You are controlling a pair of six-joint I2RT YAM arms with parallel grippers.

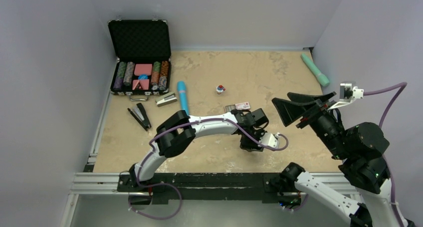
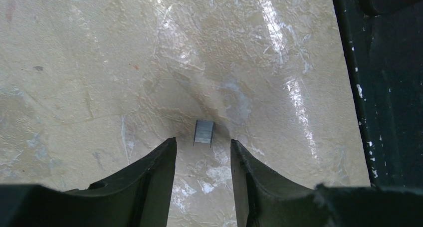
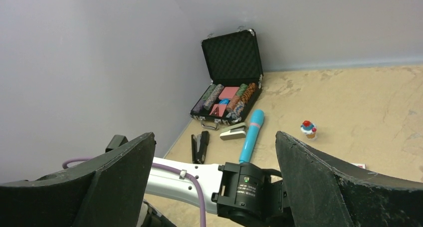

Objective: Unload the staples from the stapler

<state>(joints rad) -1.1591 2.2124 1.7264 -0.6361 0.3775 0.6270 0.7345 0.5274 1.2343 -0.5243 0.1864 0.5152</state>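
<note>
A short silvery strip of staples point(image 2: 204, 132) lies flat on the tan tabletop point(image 2: 75, 62), near the front edge and right of centre. The left tool point(image 2: 202, 143) points down over it with its jaws apart; the strip sits just past the gap between the two fingertips, and neither touches it. The right tool point(image 3: 214, 137) is raised at the right side, spread wide and holding nothing. A black stapler point(image 1: 139, 116) and a silver stapler point(image 1: 166, 99) lie far off to the left, just in front of an open chip case point(image 1: 140, 62).
</note>
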